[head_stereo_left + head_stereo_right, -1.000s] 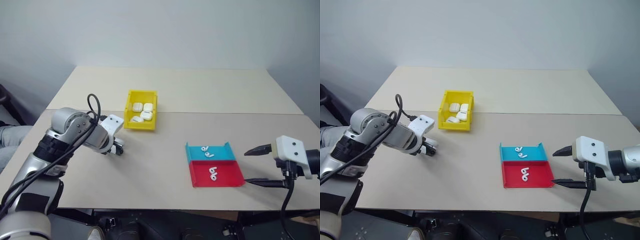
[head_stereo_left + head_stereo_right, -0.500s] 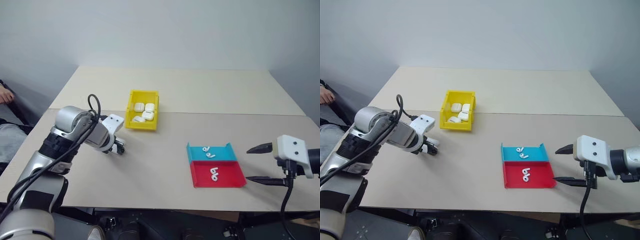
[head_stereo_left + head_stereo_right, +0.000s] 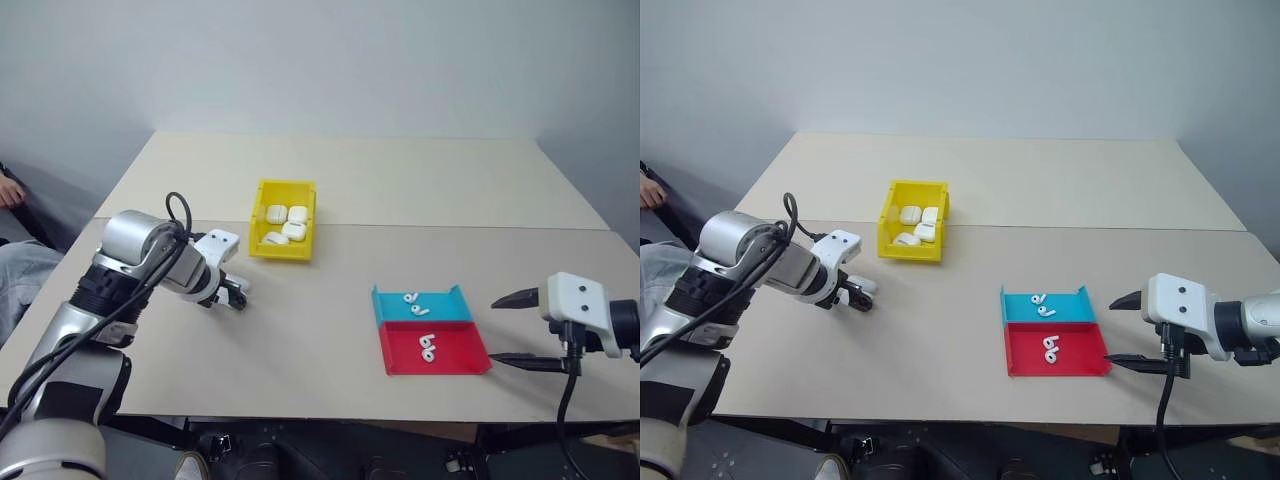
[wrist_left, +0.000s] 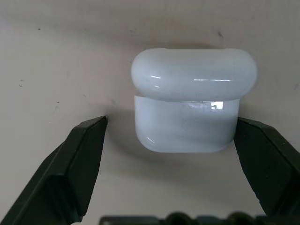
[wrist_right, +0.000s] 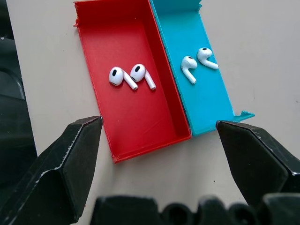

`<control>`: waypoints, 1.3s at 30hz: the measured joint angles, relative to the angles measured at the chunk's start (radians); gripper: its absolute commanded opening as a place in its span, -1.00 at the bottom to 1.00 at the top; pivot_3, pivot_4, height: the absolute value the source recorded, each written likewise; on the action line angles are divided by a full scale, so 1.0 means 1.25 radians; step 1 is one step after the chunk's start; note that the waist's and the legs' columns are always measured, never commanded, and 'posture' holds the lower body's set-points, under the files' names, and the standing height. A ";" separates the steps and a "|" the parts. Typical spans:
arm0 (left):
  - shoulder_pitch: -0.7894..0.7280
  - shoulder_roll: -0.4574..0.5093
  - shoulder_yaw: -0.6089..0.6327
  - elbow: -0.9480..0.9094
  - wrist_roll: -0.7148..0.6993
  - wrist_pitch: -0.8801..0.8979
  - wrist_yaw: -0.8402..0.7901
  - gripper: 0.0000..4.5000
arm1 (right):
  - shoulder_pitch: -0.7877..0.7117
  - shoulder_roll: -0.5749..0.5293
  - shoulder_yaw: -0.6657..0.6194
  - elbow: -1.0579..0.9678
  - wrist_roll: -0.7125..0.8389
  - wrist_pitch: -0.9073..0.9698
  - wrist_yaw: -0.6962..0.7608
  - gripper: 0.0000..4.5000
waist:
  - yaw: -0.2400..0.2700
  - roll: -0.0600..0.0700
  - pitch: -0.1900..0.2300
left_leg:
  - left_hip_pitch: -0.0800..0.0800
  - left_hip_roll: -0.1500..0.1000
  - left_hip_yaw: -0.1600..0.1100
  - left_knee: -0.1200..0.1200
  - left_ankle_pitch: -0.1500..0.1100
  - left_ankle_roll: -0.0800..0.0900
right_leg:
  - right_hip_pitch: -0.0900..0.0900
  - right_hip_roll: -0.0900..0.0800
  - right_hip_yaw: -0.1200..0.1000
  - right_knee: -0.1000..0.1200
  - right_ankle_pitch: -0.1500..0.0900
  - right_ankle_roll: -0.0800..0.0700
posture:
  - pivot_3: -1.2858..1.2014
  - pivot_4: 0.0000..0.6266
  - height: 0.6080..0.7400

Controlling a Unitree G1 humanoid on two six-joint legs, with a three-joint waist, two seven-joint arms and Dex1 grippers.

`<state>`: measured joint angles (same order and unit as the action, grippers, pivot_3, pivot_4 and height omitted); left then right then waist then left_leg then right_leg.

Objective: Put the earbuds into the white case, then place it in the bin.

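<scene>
Step in hand, by the look of it: securing a white case (image 4: 194,101) before any earbuds go in. Case on the bare table (image 3: 330,320), lid shut, between the fingers of the left gripper (image 4: 171,154) — jaws spread wide, one finger close against the case's side, the other apart from it, nothing gripped. Same gripper seen from the head camera near the table's left side, just short of the bin (image 3: 283,218).

Right gripper (image 5: 164,150) poised low just to the right of the two trays, fingers wide apart, empty.

Next move, as judged: close the left fingers squarely on the case body, below the lid seam, so the hinge stays free; lid to be opened before the right gripper picks an earbud. Small, glossy parts — slip likely.

Containers:
- Bin, yellow, tall-walled: four white cases of the same kind inside.
- Red tray (image 5: 93,18): one pair of earbuds (image 5: 132,76), side by side, touching.
- Teal tray (image 5: 173,14): a second pair (image 5: 197,63), close together.
- Trays touching along one long edge, well apart from the bin.
</scene>
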<state>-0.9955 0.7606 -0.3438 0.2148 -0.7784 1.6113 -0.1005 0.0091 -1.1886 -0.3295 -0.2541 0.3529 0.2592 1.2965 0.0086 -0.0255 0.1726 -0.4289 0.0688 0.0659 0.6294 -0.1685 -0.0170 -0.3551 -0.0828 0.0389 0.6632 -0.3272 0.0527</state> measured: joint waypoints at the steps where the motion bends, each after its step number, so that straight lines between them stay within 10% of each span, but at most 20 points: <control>1: 0.000 0.000 0.000 0.001 0.008 0.000 -0.010 1.00 | 0.001 0.000 0.000 0.000 0.000 0.000 -0.001 0.99 | -0.001 0.000 0.000 | 0.000 0.000 0.000 0.000 0.000 0.000 | 0.000 0.000 0.000 0.000 0.000 0.000 | 0.03 -0.52 1.00; 6: -0.003 0.000 -0.014 -0.004 0.066 0.000 -0.085 1.00 | 0.006 0.002 0.000 -0.002 0.000 0.001 -0.010 0.99 | -0.001 0.000 0.000 | 0.000 0.000 0.000 0.000 0.000 0.000 | 0.000 0.000 0.000 0.000 0.000 0.000 | 0.03 -0.52 1.00; 13: -0.003 0.000 -0.033 -0.029 0.126 0.000 -0.138 0.21 | 0.009 0.002 0.000 -0.010 0.000 0.008 -0.017 1.00 | -0.001 0.000 0.000 | -0.001 0.000 0.000 0.000 -0.001 0.001 | 0.000 0.000 0.000 0.000 0.000 0.000 | 0.03 -0.52 1.00; 29: 0.059 0.121 0.008 -0.330 0.175 -0.019 -0.234 0.21 | -0.002 -0.006 -0.001 -0.010 0.003 0.014 -0.009 1.00 | -0.002 0.000 0.000 | -0.002 0.000 0.000 0.000 -0.001 0.001 | -0.001 0.000 0.000 0.000 0.000 0.000 | 0.03 -0.52 1.00; 39: 0.603 -0.056 0.266 -0.620 0.327 -0.871 -0.316 0.21 | -0.131 -0.116 0.019 -0.082 0.068 0.095 0.061 1.00 | -0.004 0.001 -0.001 | 0.000 0.000 0.001 0.000 -0.002 0.003 | 0.000 -0.002 0.000 -0.001 0.000 -0.001 | 0.03 -0.52 1.00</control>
<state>-0.2416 0.6908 -0.0114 -0.5605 -0.3702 0.5223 -0.4960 -0.1543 -1.3340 -0.3061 -0.3560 0.4381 0.3774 1.3729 0.0039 -0.0239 0.1716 -0.4292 0.0690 0.0675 0.6297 -0.1707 -0.0134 -0.3548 -0.0849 0.0391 0.6621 -0.3270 0.0520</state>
